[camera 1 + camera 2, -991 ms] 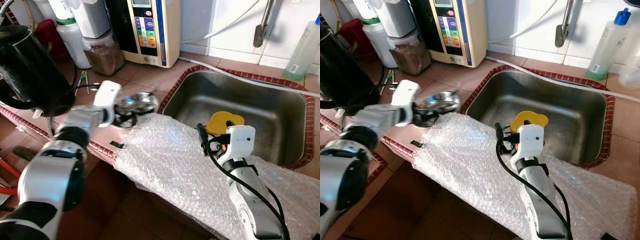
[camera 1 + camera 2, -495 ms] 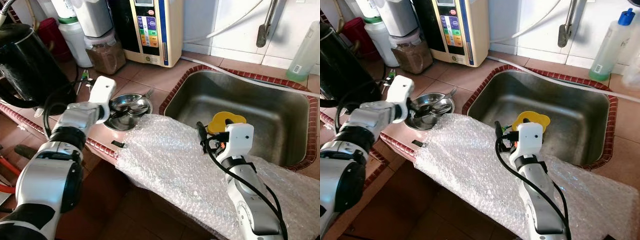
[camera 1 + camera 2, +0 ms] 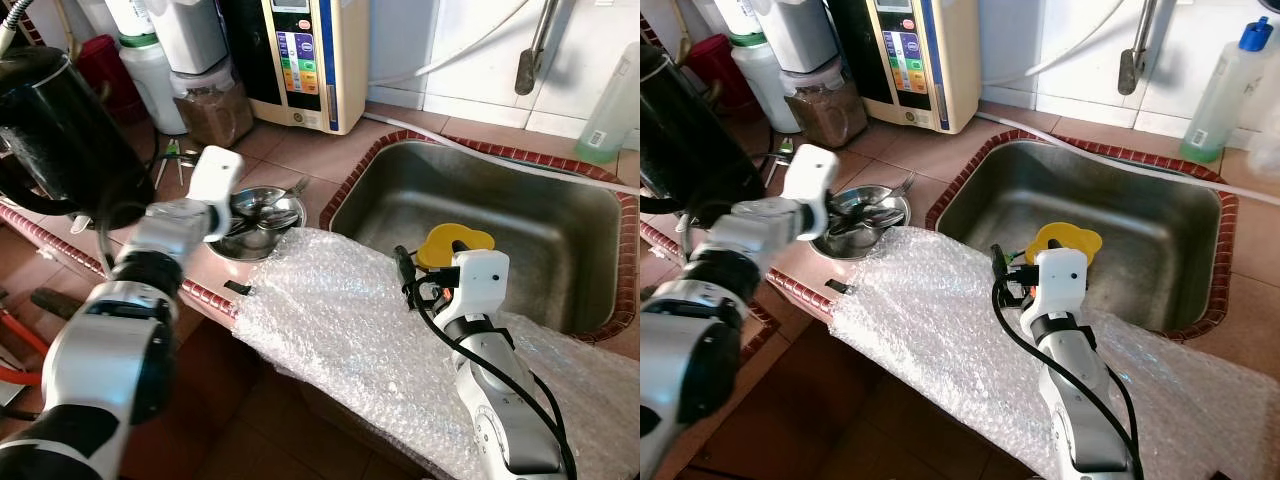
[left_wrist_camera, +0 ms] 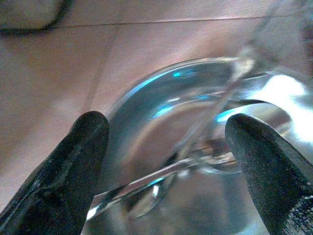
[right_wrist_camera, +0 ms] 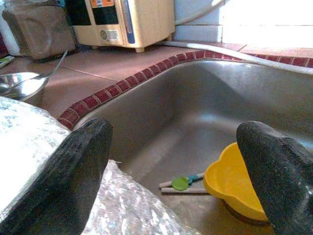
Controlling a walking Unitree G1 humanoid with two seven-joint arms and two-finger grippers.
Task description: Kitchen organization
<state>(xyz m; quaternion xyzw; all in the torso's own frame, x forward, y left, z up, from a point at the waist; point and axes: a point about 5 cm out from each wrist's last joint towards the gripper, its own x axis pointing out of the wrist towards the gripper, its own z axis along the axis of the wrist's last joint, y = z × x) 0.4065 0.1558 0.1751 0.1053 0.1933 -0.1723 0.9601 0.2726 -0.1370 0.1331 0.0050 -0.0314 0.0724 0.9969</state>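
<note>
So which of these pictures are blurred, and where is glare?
Left wrist view: soft and out of focus, bright glare on the steel bowl between the open fingers. Left eye view: left arm smeared by motion, the sink sharp. Right wrist view: window light washes out the top corner.

Blurred cutlery (image 4: 195, 147) in steel bowl (image 4: 146, 98)

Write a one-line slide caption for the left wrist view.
Left tool open over a steel bowl holding cutlery on the pink tiled counter.
</note>
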